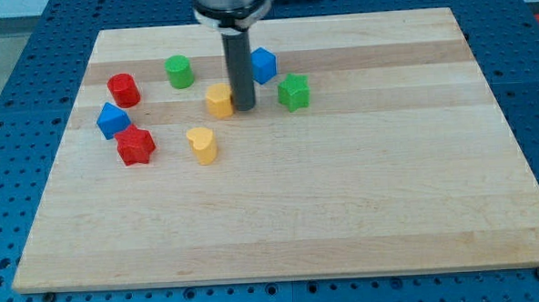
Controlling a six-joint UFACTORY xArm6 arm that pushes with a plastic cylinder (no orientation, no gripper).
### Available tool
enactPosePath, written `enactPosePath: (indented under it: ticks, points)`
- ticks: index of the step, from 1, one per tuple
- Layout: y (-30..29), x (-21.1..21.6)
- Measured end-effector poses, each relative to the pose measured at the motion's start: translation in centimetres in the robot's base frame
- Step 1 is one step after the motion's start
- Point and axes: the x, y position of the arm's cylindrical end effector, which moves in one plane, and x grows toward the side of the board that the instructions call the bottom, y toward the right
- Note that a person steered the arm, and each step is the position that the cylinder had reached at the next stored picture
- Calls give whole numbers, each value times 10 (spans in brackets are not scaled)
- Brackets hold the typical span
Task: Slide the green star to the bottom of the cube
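Observation:
The green star [293, 92] lies in the upper middle of the wooden board [345, 202]. A blue block [262, 65], cube-like, sits just above and to the left of it. A second blue block [113, 120], this one triangular, lies at the view's left. My tip [244, 107] rests on the board left of the green star, with a gap of about one block width. It stands below the nearer blue block and right against the right side of a yellow block [219, 99].
A green cylinder [178, 71] and a red cylinder [123, 89] lie at the upper left. A red star [135, 145] lies below the left blue block. A yellow heart [202, 145] lies below the yellow block.

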Motion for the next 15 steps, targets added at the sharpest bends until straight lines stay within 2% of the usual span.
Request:
enactPosePath:
  ticks: [2, 3, 5, 6, 7, 8, 9, 10, 11, 13, 15]
  points:
    - [-9, 2]
    - [10, 38]
    - [19, 48]
    - [42, 59]
    - [119, 58]
    - [204, 41]
    - [225, -12]
    - [208, -50]
    - [203, -53]
    - [135, -47]
    - [95, -32]
